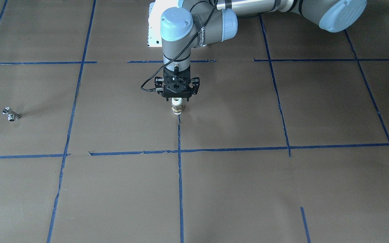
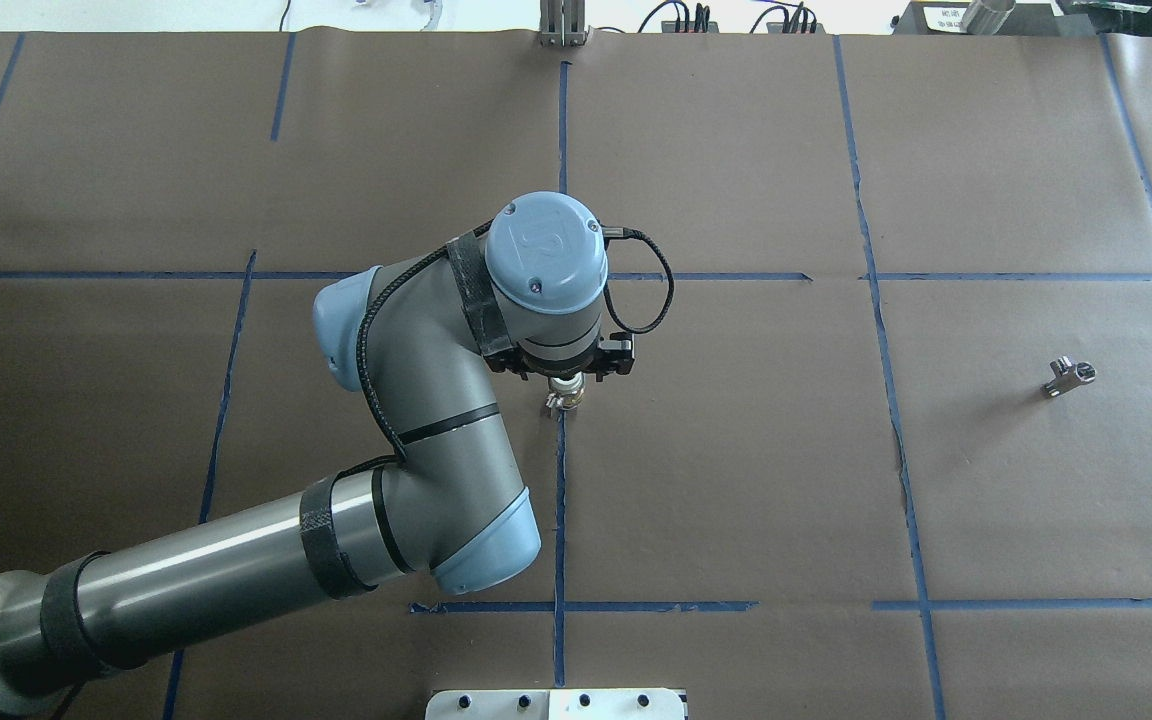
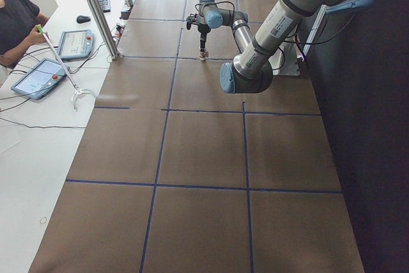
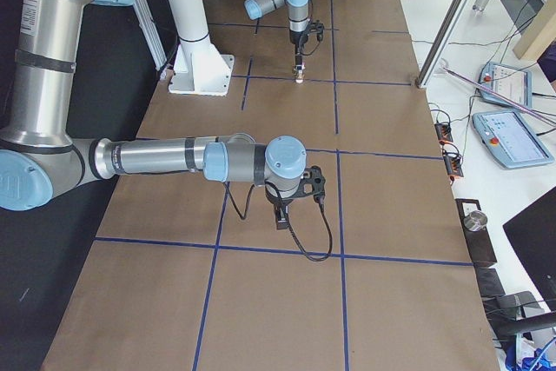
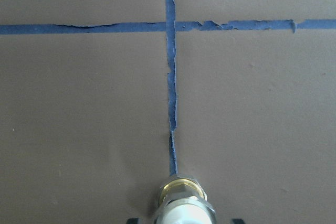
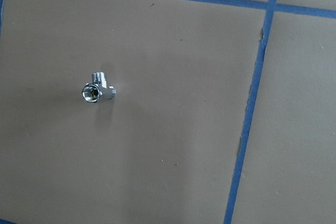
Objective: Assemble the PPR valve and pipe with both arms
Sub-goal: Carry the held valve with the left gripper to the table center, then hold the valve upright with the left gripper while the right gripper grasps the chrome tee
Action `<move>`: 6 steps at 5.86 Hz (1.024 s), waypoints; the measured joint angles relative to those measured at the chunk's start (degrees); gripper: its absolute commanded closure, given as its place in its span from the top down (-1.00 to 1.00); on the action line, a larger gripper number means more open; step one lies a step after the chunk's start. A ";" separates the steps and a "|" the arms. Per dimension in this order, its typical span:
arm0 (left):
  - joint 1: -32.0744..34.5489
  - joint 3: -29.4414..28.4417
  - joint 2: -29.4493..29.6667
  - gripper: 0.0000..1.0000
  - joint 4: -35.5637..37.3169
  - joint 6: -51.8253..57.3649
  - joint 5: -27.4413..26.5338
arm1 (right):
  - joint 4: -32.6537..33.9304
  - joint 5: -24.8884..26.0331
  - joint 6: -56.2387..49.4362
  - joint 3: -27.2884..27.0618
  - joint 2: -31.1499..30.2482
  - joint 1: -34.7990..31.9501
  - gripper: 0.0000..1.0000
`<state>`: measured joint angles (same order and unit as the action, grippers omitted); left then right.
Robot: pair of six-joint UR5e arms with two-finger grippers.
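Observation:
My left gripper points straight down at the table's middle, opening over a short white pipe with a brass nut end. The pipe stands upright on the table, brass end down, at the end of a blue tape line. It also shows in the overhead view and the left wrist view. A small chrome valve lies on the paper far off on my right side, seen in the overhead view and the right wrist view. My right gripper shows only in the exterior right view, and I cannot tell its state.
Brown paper with a blue tape grid covers the table. A white base plate sits at the robot's edge. An aluminium post, tablets and an operator are beyond the far side.

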<state>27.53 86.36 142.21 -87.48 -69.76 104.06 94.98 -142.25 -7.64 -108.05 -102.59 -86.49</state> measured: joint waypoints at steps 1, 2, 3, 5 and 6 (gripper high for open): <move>0.13 1.20 -0.15 0.79 0.10 -0.13 0.00 | -1.35 -0.27 -0.01 0.01 0.02 0.53 1.00; 0.32 4.19 -1.02 0.80 0.20 -0.29 0.02 | -2.19 -0.31 0.20 -0.04 0.03 1.85 1.00; 0.53 9.45 -3.88 0.80 0.24 -0.41 0.06 | -4.11 -0.02 2.52 -0.11 0.03 4.36 0.99; 0.91 18.05 -9.45 0.80 0.21 -0.46 0.09 | -16.41 2.79 18.28 0.06 0.26 12.38 0.98; 0.99 19.04 -10.33 0.82 0.18 -0.47 0.09 | -20.95 6.19 24.75 0.27 1.57 17.35 0.96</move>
<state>28.52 105.40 131.88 -87.30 -70.22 104.15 74.04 -136.06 17.11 -107.78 -101.03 -69.13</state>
